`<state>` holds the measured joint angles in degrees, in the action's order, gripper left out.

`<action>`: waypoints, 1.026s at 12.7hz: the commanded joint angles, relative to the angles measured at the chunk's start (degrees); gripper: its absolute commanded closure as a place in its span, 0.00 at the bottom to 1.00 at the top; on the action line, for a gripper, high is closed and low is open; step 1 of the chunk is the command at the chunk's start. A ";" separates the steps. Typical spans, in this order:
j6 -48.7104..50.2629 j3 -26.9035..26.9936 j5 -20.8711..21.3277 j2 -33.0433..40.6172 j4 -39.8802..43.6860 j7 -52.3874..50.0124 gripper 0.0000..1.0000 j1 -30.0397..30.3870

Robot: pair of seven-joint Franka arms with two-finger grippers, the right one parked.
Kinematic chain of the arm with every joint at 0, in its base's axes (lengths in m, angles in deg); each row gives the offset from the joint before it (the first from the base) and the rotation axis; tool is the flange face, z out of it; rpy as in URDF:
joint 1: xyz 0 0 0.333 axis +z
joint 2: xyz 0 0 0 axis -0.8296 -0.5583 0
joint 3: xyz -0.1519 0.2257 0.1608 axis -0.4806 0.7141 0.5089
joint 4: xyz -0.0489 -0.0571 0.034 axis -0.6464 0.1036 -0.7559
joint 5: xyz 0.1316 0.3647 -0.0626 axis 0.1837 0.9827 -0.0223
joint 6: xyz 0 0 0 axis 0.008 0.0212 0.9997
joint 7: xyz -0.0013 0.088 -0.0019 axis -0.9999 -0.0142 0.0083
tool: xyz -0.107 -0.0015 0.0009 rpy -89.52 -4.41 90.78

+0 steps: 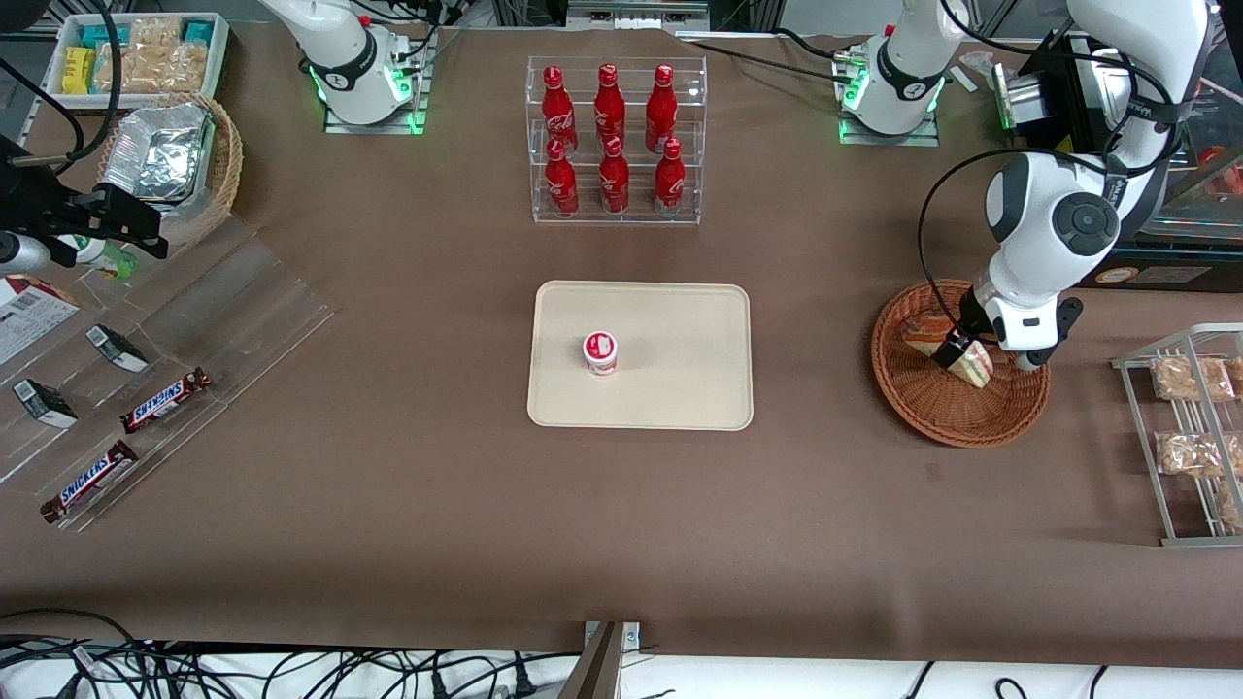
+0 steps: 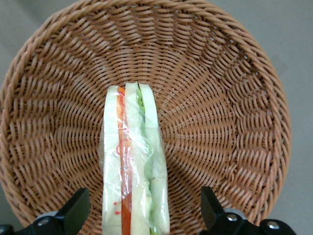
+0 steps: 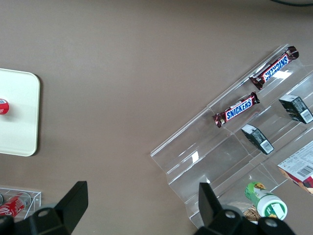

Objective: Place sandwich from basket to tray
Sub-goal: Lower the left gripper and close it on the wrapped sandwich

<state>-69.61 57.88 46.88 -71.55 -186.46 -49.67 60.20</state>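
Hovering my hand (image 2: 142, 215) spread wide astride the sandwich (image 2: 134, 171) in the basket (image 2: 234, 98) | risk: slick wrap slips, or it drops before the tray (image 1: 680, 388), hitting the cup (image 1: 600, 351).

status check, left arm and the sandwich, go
Gripper open, above the basket, fingers astride the sandwich, not closed on it. Sandwich stands on edge in the basket. Tray holds one small red-lidded cup; room beside it.

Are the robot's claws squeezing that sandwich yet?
Apart. The left wrist view shows the gripper open, basket weave visible between each finger and the sandwich.
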 commanded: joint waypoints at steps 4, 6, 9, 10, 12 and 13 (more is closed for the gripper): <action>-3.06 -0.06 1.68 -1.30 -1.86 -1.23 0.05 1.05; -3.06 -0.15 1.68 -1.39 -1.86 -1.92 0.77 1.05; -3.14 -0.15 1.77 -1.30 -1.86 -2.19 1.00 1.05; -3.41 -0.15 1.77 -1.30 -1.78 -2.19 1.00 1.05; -3.32 -0.15 4.13 -1.56 -1.78 -2.19 1.00 1.05; -3.06 -0.15 4.23 -1.74 -1.69 -1.58 1.00 1.05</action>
<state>-72.11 57.94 48.87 -73.04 -187.85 -50.40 60.92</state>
